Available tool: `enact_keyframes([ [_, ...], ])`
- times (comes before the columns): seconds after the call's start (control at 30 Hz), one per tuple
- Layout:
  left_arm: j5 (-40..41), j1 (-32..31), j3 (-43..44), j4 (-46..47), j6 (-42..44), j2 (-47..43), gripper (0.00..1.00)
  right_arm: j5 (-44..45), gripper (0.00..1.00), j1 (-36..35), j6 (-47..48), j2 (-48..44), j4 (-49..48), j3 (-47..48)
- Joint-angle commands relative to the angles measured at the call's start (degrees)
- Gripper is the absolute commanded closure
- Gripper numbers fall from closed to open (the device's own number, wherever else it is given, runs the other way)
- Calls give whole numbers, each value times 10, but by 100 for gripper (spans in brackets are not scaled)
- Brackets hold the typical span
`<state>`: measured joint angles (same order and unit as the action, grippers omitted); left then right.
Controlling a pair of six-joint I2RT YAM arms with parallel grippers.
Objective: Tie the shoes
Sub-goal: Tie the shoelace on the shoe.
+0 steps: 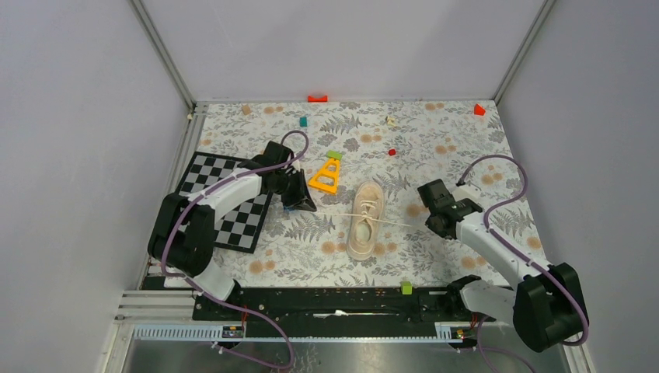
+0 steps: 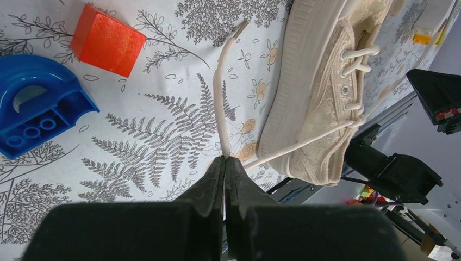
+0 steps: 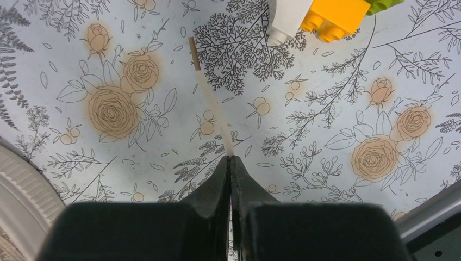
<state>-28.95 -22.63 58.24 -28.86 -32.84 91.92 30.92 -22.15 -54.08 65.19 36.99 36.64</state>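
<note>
Cream sneaker (image 1: 364, 221), pale laces (image 2: 220, 109); floral-fern tablecloth (image 1: 451, 132); black-white checkerboard (image 1: 214, 175); orange triangle (image 1: 325, 177); red block (image 2: 106, 39).

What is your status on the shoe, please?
Left gripper shut on left lace, right gripper shut on right lace. Shoe between them, laces taut, no bow. Yellow toy beside left gripper, clear.

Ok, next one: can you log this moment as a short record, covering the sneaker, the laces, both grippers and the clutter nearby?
shoe: cream sneaker, flat on the floral table, toe pointing away from the robot
left gripper: shut on left lace end
right gripper: shut on right lace end
knot: no bow yet; both ends drawn out to opposite sides
nearby: red block, blue arch brick, checkerboard
</note>
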Motion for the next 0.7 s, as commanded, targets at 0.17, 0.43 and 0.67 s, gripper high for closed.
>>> enact_keyframes([
  [0.17, 33, 8, 50, -24, 19, -83, 100, 68, 100, 11, 2, -62, 58, 44],
  [0.43, 39, 8, 27, -20, 27, -71, 100, 66, 100, 11, 6, -77, 63, 58],
  [0.67, 40, 8, -19, 5, 25, -28, 100, 53, 100, 11, 1, -50, 47, 30],
])
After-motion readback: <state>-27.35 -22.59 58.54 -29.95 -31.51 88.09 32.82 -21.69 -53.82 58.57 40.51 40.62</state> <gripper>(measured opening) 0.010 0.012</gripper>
